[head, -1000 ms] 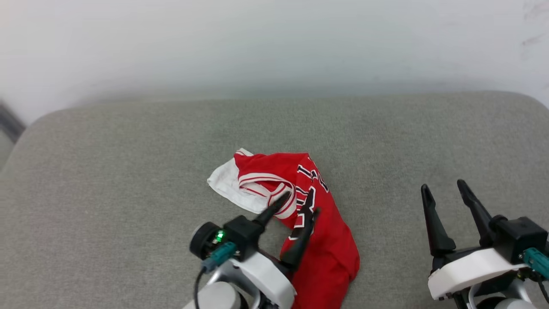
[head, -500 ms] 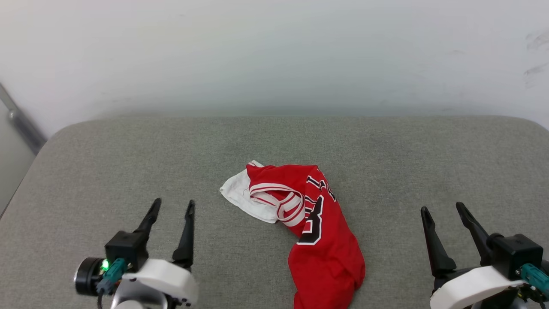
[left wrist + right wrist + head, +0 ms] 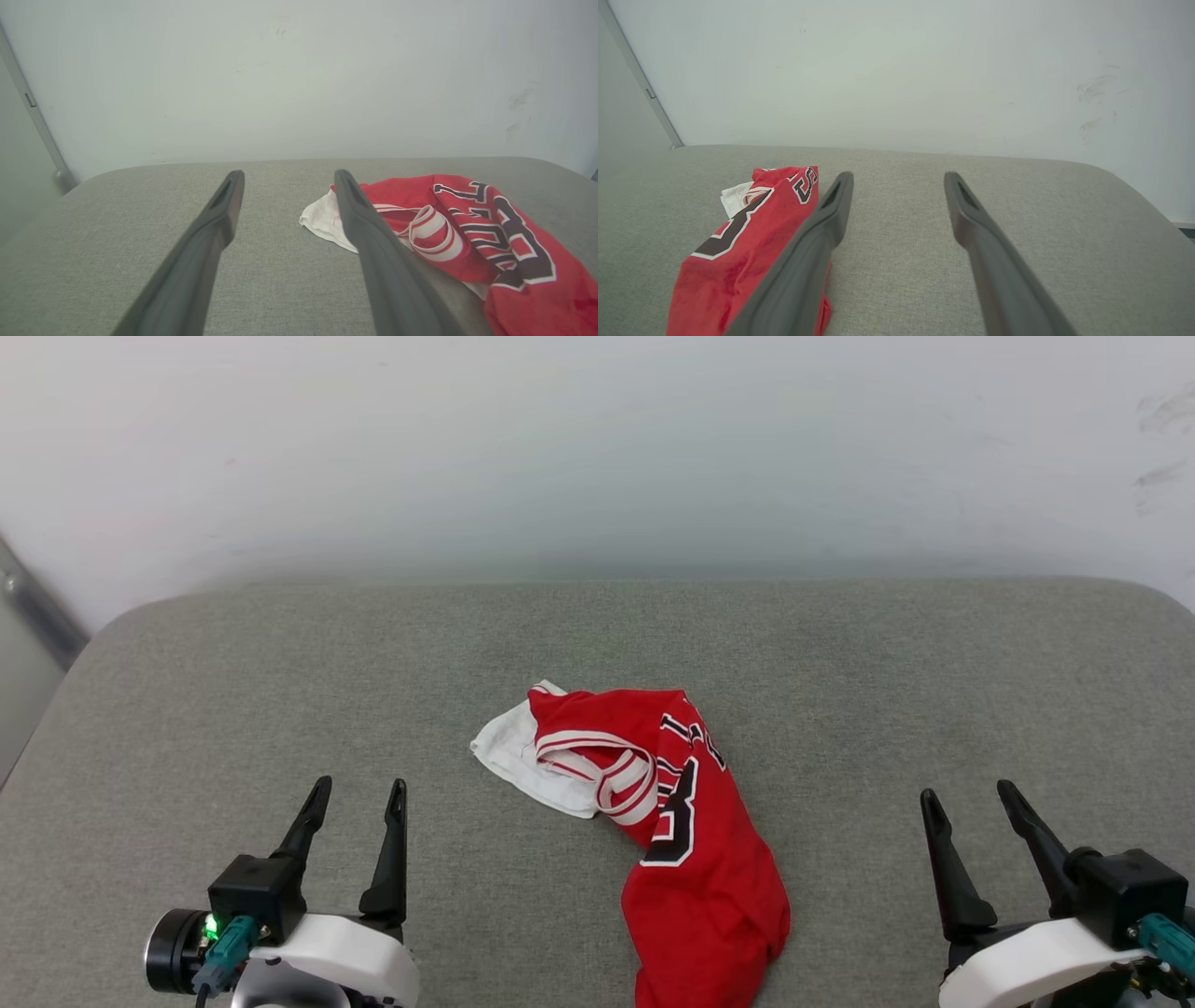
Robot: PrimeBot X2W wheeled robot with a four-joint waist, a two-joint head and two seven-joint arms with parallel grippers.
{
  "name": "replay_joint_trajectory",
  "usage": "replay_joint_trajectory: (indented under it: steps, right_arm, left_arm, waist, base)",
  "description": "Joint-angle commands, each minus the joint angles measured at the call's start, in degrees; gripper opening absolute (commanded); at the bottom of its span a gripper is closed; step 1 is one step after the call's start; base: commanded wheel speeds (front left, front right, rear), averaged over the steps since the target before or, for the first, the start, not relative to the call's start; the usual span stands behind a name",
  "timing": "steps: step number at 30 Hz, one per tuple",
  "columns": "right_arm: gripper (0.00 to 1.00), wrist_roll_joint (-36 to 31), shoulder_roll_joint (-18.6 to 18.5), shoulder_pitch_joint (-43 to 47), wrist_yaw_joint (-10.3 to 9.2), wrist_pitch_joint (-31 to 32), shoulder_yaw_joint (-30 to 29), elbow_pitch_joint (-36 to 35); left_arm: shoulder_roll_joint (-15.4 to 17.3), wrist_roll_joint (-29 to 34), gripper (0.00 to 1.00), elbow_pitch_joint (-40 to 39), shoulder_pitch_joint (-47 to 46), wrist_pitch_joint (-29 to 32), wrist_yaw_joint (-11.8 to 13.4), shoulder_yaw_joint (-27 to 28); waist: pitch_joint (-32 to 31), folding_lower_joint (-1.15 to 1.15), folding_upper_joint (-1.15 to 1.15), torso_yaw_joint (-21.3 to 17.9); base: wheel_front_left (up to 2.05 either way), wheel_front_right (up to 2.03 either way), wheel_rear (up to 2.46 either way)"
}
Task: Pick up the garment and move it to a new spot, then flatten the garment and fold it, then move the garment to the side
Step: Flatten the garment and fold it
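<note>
**Crumpled garment** lying near the middle of the grey cushion, between the two hands and apart from both. Its long axis runs from the white sleeve, which points away and to the left, back toward the robot and slightly right. The red lower end is cut off by the bottom edge of the head view. Left hand and right hand: fingers spread wide, holding nothing, clear of the cloth. The black lettering is folded over and only partly legible. White wall behind.
</note>
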Motion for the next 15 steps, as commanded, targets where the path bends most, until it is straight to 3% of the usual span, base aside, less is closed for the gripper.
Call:
replay_joint_trajectory:
  steps: [1, 6, 15]
  right_arm:
    - [1.0, 0.18, 0.03, 0.01, -0.02, -0.08, -0.04, -0.15]
    - [1.0, -0.47, 0.04, -1.24, -0.02, 3.07, 3.04, 0.02]
    - [1.0, 9.88, -10.02, -3.81, -0.03, 28.0, 21.41, -0.32]
  left_arm:
    - [-0.15, 0.51, 1.0, -0.24, 0.55, -0.4, -0.24, 0.33]
    - [-0.71, 1.1, 1.0, -0.59, -0.32, -0.4, -0.74, 0.74]
    - [-2.15, 2.01, 1.0, -1.14, -1.53, -0.35, -2.04, 1.42]
  waist:
    - [0.19, 0.0, 0.0, -0.04]
    - [0.77, 0.0, 0.0, 0.16]
    - [2.5, 0.0, 0.0, 2.13]
  base:
    - [0.0, 0.0, 0.0]
    - [0.0, 0.0, 0.0]
    - [0.0, 0.0, 0.0]
